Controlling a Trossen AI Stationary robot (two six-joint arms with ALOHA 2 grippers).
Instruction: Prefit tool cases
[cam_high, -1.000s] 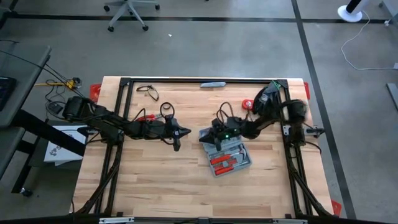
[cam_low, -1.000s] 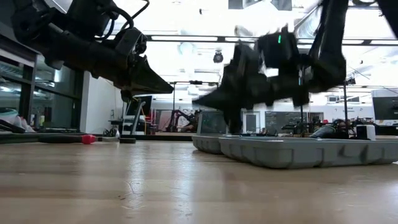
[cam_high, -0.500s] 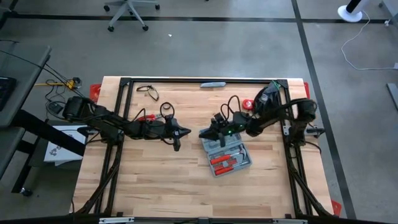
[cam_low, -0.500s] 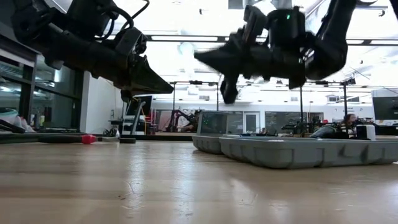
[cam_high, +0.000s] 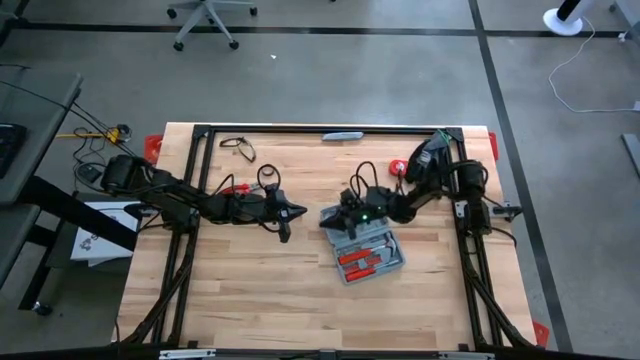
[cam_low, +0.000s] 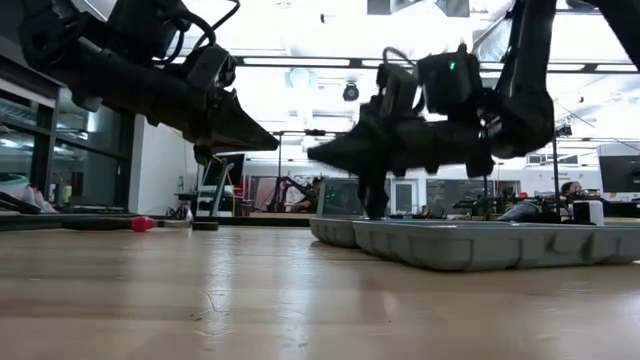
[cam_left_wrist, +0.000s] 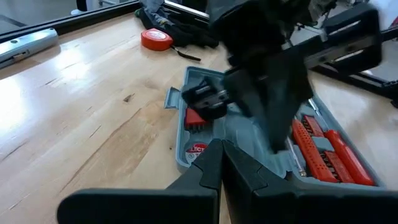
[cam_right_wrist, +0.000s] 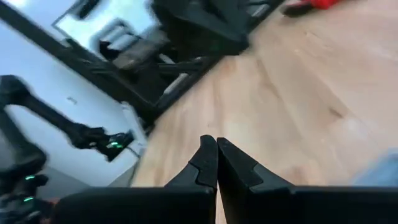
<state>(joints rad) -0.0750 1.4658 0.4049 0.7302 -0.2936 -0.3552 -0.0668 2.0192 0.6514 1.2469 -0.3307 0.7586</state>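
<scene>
Right gripper (cam_high: 332, 218), fingers pressed together and holding nothing, hangs low over the far-left corner of the open blue-grey rectangular plastic tool case (cam_high: 365, 250). Case lies flat on the pale wooden worktop (cam_high: 260, 290), right of centre, red-handled tools (cam_high: 362, 258) in its moulded tray. Left gripper (cam_high: 297, 211), also closed and empty, hovers near, left of the case, clear of it.

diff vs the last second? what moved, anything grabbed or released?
Only the right gripper moved: it lifted off the open blue-grey plastic tool case half a second ago, then dropped back over the case's far-left corner, fingers shut, empty. Nothing was grabbed or released. The left gripper stayed shut above the wooden table, and the case with its red-handled tools stayed where it was.
</scene>
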